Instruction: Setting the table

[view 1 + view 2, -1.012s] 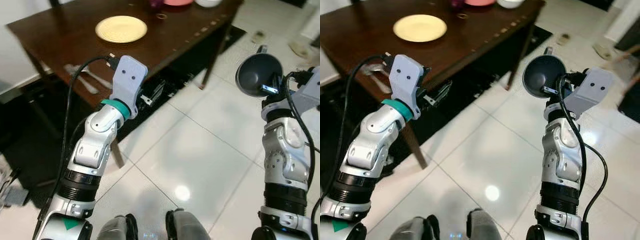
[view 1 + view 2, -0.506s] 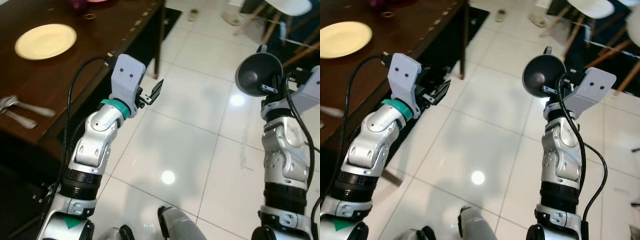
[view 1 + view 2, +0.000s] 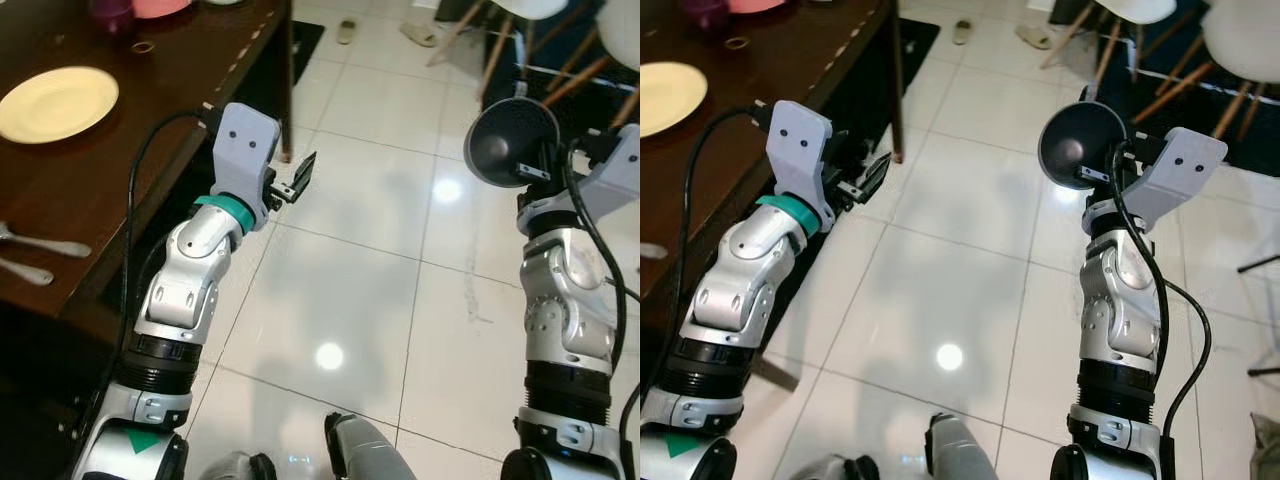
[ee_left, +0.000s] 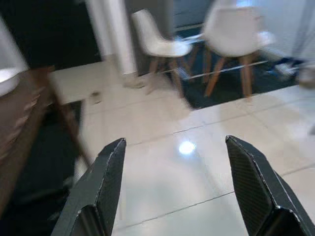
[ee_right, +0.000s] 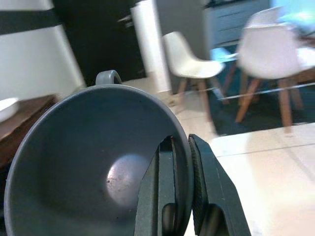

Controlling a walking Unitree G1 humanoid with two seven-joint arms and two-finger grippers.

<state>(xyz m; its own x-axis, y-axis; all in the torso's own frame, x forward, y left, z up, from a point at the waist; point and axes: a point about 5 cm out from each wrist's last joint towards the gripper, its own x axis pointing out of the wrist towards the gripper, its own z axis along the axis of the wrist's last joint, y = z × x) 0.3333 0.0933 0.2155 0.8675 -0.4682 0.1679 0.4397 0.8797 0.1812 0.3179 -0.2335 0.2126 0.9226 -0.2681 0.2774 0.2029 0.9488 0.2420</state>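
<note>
Right hand pinching bowl (grey), table left

Your right tool pinches the rim of a dark grey bowl with a small loop handle, held tilted above the tile floor. A yellow plate lies flat on the dark tabletop, two utensils near its edge.
</note>
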